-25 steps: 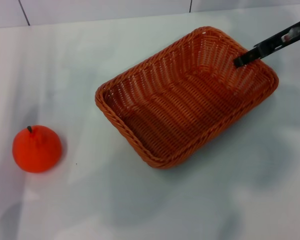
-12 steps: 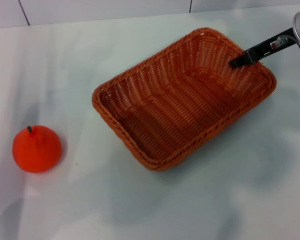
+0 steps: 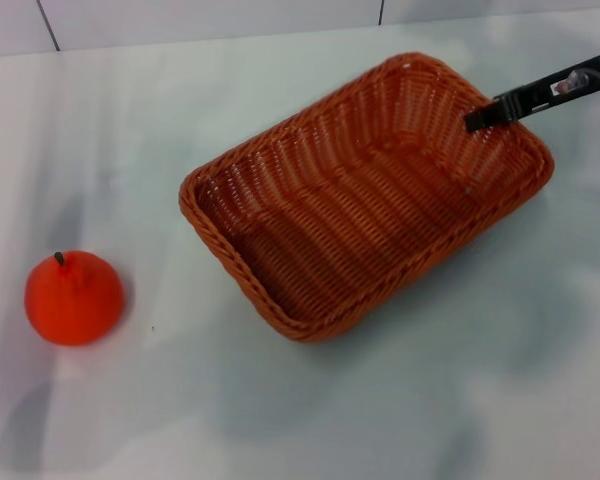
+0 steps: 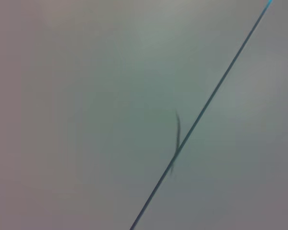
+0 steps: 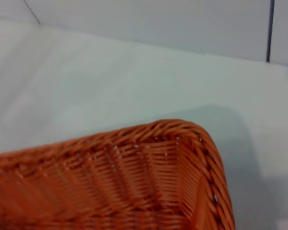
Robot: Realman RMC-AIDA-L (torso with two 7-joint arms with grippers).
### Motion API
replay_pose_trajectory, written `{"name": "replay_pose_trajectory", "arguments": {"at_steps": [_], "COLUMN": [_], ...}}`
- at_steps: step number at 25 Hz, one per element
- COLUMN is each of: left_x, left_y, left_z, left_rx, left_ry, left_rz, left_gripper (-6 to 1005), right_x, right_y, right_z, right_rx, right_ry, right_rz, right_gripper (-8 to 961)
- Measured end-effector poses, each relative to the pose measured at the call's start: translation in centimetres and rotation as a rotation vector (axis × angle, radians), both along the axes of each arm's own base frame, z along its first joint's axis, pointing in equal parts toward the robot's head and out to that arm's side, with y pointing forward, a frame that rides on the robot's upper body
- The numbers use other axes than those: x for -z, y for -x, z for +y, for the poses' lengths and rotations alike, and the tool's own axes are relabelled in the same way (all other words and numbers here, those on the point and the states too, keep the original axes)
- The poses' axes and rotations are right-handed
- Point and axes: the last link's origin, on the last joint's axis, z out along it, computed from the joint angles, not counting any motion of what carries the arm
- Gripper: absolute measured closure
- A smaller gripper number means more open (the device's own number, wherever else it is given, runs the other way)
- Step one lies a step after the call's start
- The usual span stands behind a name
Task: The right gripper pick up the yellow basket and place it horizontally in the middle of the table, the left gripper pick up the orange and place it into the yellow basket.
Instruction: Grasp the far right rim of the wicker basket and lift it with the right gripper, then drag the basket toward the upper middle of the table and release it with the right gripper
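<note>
Now right end effector (image 3: pixel 477 118) at yellow basket (image 3: pixel 365 195) far-right rim; grasp unclear.

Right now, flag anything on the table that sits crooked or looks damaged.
The yellow basket lies diagonally on the table, not square to its edge, with the right gripper at its far right wall. No damage or spill shows. The orange stands upright, apart from it.

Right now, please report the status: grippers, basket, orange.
Right gripper at far right wall of yellow basket, grip unclear. Left gripper out of view. Basket lies diagonal on table. Orange apart, near left, nothing between.
</note>
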Motion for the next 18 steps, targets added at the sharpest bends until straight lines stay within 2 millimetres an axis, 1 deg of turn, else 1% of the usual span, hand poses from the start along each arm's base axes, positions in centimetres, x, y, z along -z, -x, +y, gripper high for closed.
{"name": "replay_pose_trajectory", "arguments": {"at_steps": [2, 9, 11, 15, 18], "left_x": [0.1, 0.0, 0.0, 0.1, 0.1], "left_y": [0.0, -0.1, -0.1, -0.3, -0.4], "left_z": [0.1, 0.3, 0.5, 0.9, 1.1], "left_rx": [-0.001, -0.004, -0.005, -0.006, -0.005], "left_ry": [0.003, 0.003, 0.005, 0.016, 0.019], "left_rz": [0.001, 0.002, 0.003, 0.005, 0.005], "left_gripper": [275, 278, 278, 279, 279], "right_x": [-0.6, -4.2, -4.8, -5.3, -4.7], "right_y": [-0.1, -0.4, -0.4, -0.7, -1.5], "right_z": [-0.3, -2.0, -2.5, -3.0, -3.0], "right_rx": [-0.003, -0.025, -0.030, -0.026, 0.009], "right_ry": [-0.024, -0.179, -0.206, -0.248, -0.299], "right_rz": [0.072, 0.451, 0.523, 0.604, 0.694], "right_gripper": [764, 766, 766, 766, 766]}}
